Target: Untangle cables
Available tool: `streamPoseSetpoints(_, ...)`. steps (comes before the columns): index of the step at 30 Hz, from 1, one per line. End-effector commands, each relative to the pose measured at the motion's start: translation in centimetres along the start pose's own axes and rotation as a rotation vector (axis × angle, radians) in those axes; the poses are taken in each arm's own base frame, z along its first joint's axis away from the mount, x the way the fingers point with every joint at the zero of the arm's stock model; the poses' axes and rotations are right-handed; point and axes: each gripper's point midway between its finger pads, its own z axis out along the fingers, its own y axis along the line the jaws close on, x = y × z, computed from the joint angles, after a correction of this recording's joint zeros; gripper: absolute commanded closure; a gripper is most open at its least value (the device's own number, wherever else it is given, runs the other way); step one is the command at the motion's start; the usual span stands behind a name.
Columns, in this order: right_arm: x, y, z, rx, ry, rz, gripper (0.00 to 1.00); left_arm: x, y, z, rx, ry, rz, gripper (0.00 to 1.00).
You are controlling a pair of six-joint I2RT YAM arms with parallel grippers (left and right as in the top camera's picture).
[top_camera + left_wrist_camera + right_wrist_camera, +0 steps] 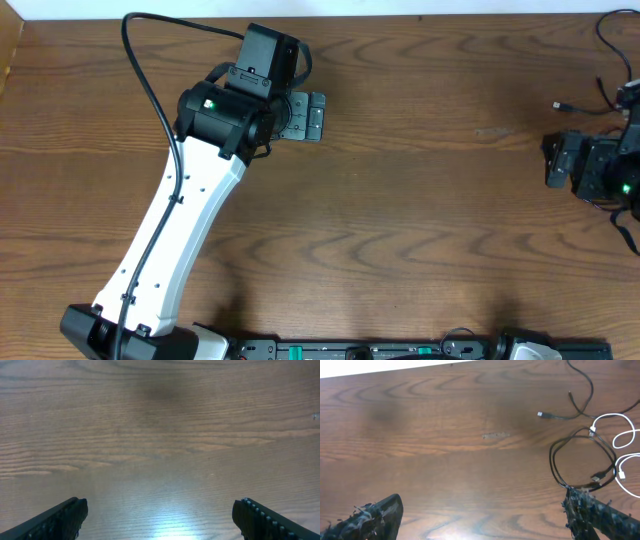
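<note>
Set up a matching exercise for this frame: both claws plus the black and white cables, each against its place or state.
1. left claw
2. right claw
3. black cable loop
4. white cable

A. runs off the right wrist view's right edge
B. open, no cable in its view
C. lies as a ring on the table
D. open, cables close by in its view

Pairs: 1-B, 2-D, 3-C, 4-A

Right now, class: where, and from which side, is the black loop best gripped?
Probably the arc of the black loop farthest from the white cable, from above, jaws across the strand: it lies flat on bare table, while the other side crowds that cable.
</note>
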Motion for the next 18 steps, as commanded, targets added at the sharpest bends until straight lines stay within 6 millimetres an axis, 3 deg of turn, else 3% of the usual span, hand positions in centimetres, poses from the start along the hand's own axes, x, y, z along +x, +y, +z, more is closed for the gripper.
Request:
streamPoseSetpoints(1, -0.2, -0.1, -0.4, 0.014, -0.01, -0.023, 0.01, -0.1, 0.3, 0.0, -0.02, -0.002, 0.017, 0.02)
streamPoseSetpoints(14, -0.4, 0.0, 0.5, 0.005, -0.008, -0.027, 0.01, -0.1, 0.3, 0.0, -0.02, -0.003, 0.017, 0.02)
streamPoseSetpoints(18, -0.8, 1.1, 1.3, -0.023, -0.09, -0.076, 0.01, -0.1, 0.3, 0.0, -0.02, -0.002, 0.017, 0.02)
